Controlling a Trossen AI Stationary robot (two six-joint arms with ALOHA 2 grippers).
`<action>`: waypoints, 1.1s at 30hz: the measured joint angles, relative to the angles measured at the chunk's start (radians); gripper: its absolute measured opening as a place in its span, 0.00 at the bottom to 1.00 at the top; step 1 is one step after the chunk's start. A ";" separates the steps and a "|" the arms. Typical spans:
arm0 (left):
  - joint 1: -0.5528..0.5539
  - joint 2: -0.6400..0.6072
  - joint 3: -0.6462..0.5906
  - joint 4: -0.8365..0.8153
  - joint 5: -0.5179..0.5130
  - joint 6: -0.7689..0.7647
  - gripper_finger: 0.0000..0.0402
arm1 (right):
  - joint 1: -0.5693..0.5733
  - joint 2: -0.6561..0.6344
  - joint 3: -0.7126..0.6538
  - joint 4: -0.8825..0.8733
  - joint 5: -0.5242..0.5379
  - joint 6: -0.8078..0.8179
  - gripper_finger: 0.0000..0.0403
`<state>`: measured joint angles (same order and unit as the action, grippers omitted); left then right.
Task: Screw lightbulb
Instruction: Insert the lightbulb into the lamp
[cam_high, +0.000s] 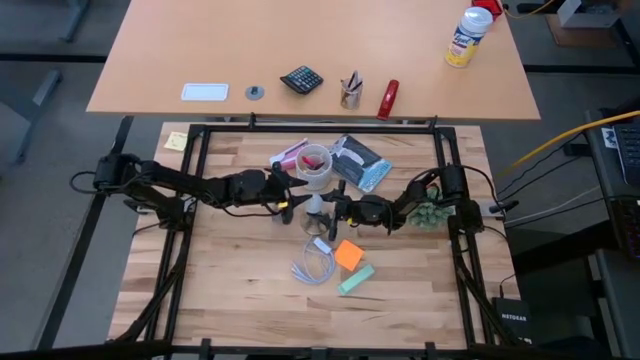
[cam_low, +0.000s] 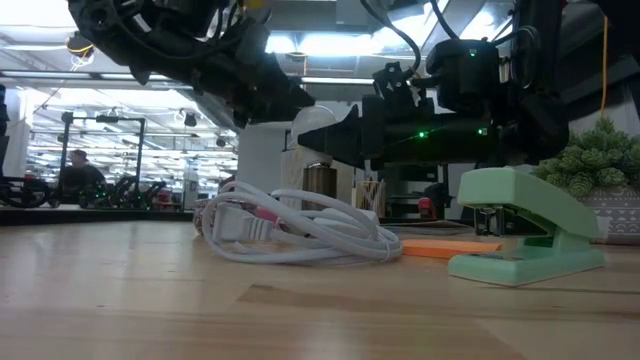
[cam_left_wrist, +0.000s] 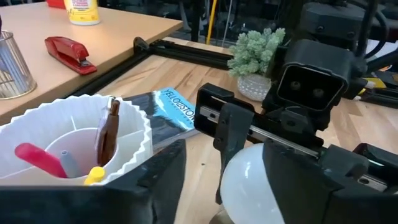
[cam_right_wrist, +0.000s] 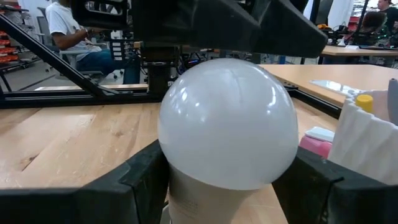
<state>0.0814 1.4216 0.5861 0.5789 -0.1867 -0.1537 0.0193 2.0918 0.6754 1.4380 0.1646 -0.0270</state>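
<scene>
Between the two hands, near the middle of the wooden surface (cam_high: 230, 270), we see the lightbulb (cam_right_wrist: 229, 121), a white globe tapering to a narrower base. From the right wrist view our right hand (cam_right_wrist: 231, 186) has a dark finger on each side of the bulb's neck, pressed against it, so that hand is clamped on the lightbulb. From above, the right hand (cam_high: 335, 208) reaches in from the right arm's side and the bulb (cam_high: 316, 208) shows as a small pale shape at its tips.

Facing it, the left hand (cam_high: 292, 192) comes in from the opposite side. In its own wrist view the bulb (cam_left_wrist: 261, 186) sits low between its dark fingers (cam_left_wrist: 158, 177), and the fingers stand apart; whether they touch the glass we cannot tell.

Just beside the left hand stands a white ribbed cup (cam_left_wrist: 68, 149) holding pens. Beyond the right hand sits a small green plant (cam_left_wrist: 256, 51). Nearer the front edge from both hands lie a looped white cord (cam_low: 300, 230), an orange note pad (cam_high: 348, 254) and a mint green stapler (cam_low: 525, 230).
</scene>
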 joint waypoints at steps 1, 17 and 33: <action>0.001 0.000 0.000 0.000 0.000 0.000 0.47 | 0.000 0.000 0.000 0.000 0.000 0.000 0.60; -0.043 0.000 0.000 -0.030 0.066 0.023 0.33 | 0.001 0.000 0.000 0.001 -0.003 0.000 0.60; -0.061 0.000 0.000 -0.042 0.105 0.024 0.33 | 0.001 0.000 0.000 0.001 -0.004 -0.001 0.60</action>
<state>0.0201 1.4212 0.5865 0.5371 -0.0814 -0.1295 0.0200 2.0918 0.6750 1.4387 0.1608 -0.0275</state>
